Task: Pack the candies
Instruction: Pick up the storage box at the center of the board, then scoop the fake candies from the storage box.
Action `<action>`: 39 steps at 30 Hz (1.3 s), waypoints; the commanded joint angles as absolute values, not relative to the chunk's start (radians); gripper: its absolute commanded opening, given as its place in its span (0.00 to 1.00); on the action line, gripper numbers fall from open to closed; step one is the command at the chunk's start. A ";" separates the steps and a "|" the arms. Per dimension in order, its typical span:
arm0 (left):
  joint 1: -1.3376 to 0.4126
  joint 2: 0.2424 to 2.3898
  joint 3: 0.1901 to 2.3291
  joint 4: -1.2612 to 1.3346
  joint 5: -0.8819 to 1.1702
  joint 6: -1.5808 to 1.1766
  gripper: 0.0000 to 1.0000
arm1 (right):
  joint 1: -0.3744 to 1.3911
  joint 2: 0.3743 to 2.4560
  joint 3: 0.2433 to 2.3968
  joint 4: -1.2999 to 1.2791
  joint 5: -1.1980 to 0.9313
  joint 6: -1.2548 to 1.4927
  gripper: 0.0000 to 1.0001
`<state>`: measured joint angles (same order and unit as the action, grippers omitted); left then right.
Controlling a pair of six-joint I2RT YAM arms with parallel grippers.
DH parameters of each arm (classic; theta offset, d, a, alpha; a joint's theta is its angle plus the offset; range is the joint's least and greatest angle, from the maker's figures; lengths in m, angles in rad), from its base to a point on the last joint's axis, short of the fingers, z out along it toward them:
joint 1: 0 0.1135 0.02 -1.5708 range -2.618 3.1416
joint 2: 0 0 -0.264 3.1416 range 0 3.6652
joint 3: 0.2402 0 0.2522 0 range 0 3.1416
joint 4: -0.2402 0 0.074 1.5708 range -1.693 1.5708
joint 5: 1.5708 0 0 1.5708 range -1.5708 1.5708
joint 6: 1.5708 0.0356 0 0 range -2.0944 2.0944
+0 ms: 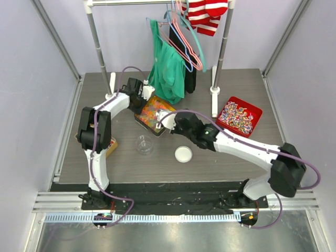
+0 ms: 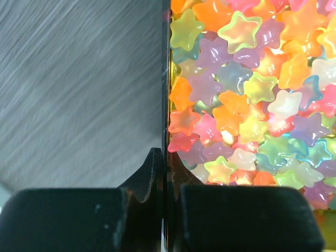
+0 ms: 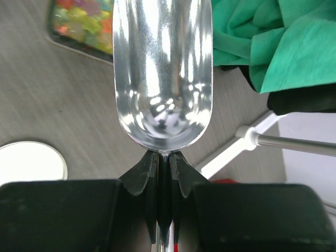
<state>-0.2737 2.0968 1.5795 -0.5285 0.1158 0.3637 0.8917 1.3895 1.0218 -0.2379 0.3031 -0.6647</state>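
The candies (image 2: 247, 89) are small translucent stars in orange, yellow, green, pink and purple. They fill a gold tin (image 1: 138, 119) at mid-table. My left gripper (image 2: 167, 163) is shut on the tin's thin side wall (image 2: 167, 79), one finger outside and one inside among the candies. From above, this left gripper (image 1: 142, 97) sits at the tin's far-left edge. My right gripper (image 3: 164, 157) is shut on the handle of a shiny metal scoop (image 3: 163, 68), whose bowl is empty. The scoop (image 1: 164, 119) hangs by the tin's near-right corner, and the candies (image 3: 84, 21) show beyond it.
A clear jar (image 1: 144, 144) stands open in front of the tin, with a white lid (image 1: 183, 154) to its right. A red tray (image 1: 251, 109) of wrapped candies is at the right. A clothes rack with a green garment (image 1: 168, 71) stands behind, its white foot (image 3: 247, 142) near the scoop.
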 commanded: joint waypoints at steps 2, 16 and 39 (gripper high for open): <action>-0.270 1.915 1.500 -0.442 0.025 0.322 0.00 | 0.900 1.531 1.201 -0.278 0.488 -0.738 0.01; -0.272 1.801 1.374 -0.311 0.037 0.272 0.00 | 0.910 1.827 1.393 -0.368 0.690 -0.952 0.01; -0.285 1.732 1.232 -0.255 0.087 0.299 0.00 | 0.945 2.033 1.546 -0.429 0.778 -1.183 0.01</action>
